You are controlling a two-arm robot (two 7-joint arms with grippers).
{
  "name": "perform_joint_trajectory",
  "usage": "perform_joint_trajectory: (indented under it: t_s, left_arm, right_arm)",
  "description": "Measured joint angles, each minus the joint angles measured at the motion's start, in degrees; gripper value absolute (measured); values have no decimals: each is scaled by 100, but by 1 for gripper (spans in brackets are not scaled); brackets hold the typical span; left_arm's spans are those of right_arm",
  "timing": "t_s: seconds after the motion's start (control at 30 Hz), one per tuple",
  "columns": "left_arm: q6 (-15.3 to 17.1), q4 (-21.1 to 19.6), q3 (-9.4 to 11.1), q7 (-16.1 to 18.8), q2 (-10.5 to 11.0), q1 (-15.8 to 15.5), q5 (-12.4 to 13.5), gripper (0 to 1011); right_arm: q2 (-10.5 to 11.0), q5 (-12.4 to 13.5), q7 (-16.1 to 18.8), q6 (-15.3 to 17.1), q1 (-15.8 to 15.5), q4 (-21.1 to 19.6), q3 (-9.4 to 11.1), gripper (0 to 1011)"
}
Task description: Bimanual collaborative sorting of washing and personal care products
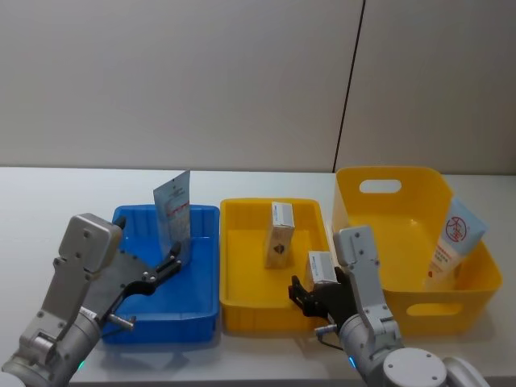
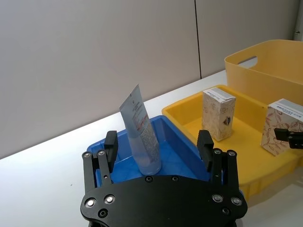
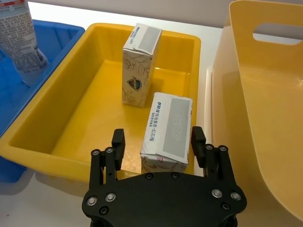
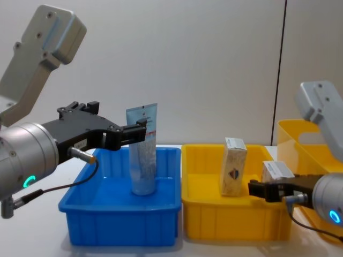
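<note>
While the left pincer [image 2: 158, 146] sits spread around an upright tube [image 1: 172, 211] in the blue tray [image 1: 201, 302], the right pincer [image 3: 157, 142] brackets a box [image 3: 168, 130], unclamped, in the yellow tray [image 1: 242, 314]. Second box [image 1: 280, 235] stands farther back. Another tube [image 1: 453, 240] leans in the basket [image 1: 419, 310], right.

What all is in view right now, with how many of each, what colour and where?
Squeeze tubes: two, with red print; one pale blue, upright in the blue tray, one white, leaning in the basket's right corner.
Cardboard boxes: two, cream-white; both in the yellow tray, one upright mid-tray, one at its near right edge.
Blue tray: one, on the left.
Yellow tray: one, centre.
Handled basket: one, yellow, right.
Table: one, white.
Left end effector: open, fingers either side of the upright tube.
Right end effector: open around the near box.
</note>
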Motion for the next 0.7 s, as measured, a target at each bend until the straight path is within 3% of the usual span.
perform_joint_trajectory:
  t_s: [0.5,0.7]
  left_arm:
    - [0,0,0,0,0,0,0,1001]
    - [0,1,0,0,0,0,0,1001]
  right_arm:
    - [-21,-16,10,-16,8,53,0,401]
    - [-24,-20,14,-19,10,60,0,370]
